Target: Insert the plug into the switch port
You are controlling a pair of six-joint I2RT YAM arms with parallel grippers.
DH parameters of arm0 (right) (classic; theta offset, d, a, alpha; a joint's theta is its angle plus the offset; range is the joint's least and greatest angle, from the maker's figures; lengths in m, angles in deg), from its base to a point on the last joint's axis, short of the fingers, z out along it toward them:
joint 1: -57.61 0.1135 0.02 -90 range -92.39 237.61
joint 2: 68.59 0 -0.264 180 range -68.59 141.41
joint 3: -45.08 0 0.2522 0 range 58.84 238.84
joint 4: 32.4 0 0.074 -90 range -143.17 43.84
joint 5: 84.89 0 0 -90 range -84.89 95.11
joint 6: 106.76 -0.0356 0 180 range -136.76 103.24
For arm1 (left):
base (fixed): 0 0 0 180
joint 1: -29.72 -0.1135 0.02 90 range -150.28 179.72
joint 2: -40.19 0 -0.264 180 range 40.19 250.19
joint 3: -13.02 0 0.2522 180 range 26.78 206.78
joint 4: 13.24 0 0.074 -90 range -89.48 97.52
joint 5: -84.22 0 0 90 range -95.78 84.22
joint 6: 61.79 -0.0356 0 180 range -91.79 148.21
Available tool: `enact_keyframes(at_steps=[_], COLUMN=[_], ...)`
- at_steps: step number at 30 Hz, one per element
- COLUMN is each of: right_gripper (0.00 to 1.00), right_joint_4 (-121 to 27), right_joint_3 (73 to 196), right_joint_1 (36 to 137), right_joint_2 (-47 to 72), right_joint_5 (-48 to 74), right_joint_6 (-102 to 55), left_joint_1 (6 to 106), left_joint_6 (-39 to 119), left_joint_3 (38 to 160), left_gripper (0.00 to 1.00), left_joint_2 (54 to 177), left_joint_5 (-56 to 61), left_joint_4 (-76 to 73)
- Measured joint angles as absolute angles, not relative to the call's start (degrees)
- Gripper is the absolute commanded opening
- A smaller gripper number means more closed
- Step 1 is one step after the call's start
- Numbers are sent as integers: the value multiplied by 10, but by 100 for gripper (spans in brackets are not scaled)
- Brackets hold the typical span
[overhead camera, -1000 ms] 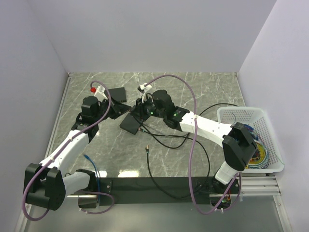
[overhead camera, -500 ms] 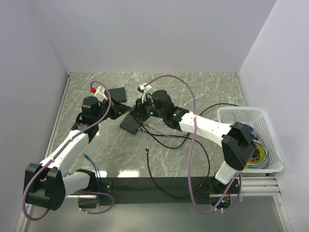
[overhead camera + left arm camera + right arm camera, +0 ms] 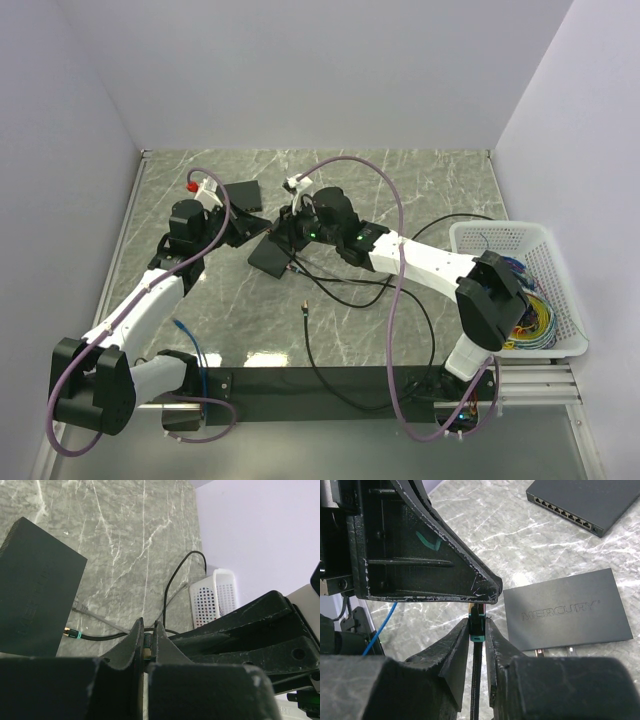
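Observation:
Both grippers meet over the middle of the table. My right gripper (image 3: 477,626) is shut on the plug (image 3: 476,631), a teal-banded connector on a braided black cable (image 3: 474,680). My left gripper (image 3: 145,630) is shut on the plug's pale gold tip (image 3: 144,651); its fingers (image 3: 420,545) fill the right wrist view's upper left. In the top view the left gripper (image 3: 258,226) and right gripper (image 3: 281,232) touch, and the plug is hidden. A switch with a row of sockets (image 3: 585,502) lies at the far left (image 3: 245,193). A second black box marked MERCURY (image 3: 565,612) (image 3: 272,257) lies just below the grippers.
Two plugs sit in the MERCURY box's near edge (image 3: 555,652). A loose black cable end (image 3: 303,307) lies mid-table. A blue cable tip (image 3: 178,324) lies near the left base. A white basket (image 3: 470,240) of wires stands at the right. Purple hoses arch over both arms.
Almost nothing has moved. The right arm has eased very slightly to the left; both grippers stay shut at the same spot.

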State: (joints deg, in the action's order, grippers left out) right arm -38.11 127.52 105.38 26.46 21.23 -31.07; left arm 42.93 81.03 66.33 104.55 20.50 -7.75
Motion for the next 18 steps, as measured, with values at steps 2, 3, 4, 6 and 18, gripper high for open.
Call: enact_keyframes(at_steps=[2, 3, 4, 6, 18], right_gripper=[25, 23, 23, 22, 0], right_joint_4=[-381, -381, -381, -381, -382], right_joint_3=[1275, 1275, 1276, 1276, 1276], right_joint_1=[1054, 1054, 1054, 1055, 1055], right_joint_2=[266, 267, 267, 267, 267], right_joint_5=[212, 212, 212, 212, 203], right_joint_6=[-311, -311, -310, -311, -310], left_joint_1=[429, 429, 429, 429, 429], left_joint_6=[810, 811, 811, 811, 807], left_joint_3=[663, 663, 663, 663, 663], left_gripper=[1, 1, 1, 0, 41], left_joint_2=[1045, 1045, 1045, 1045, 1046], left_joint_5=[204, 203, 203, 203, 201], left_joint_4=[-77, -77, -77, -77, -77])
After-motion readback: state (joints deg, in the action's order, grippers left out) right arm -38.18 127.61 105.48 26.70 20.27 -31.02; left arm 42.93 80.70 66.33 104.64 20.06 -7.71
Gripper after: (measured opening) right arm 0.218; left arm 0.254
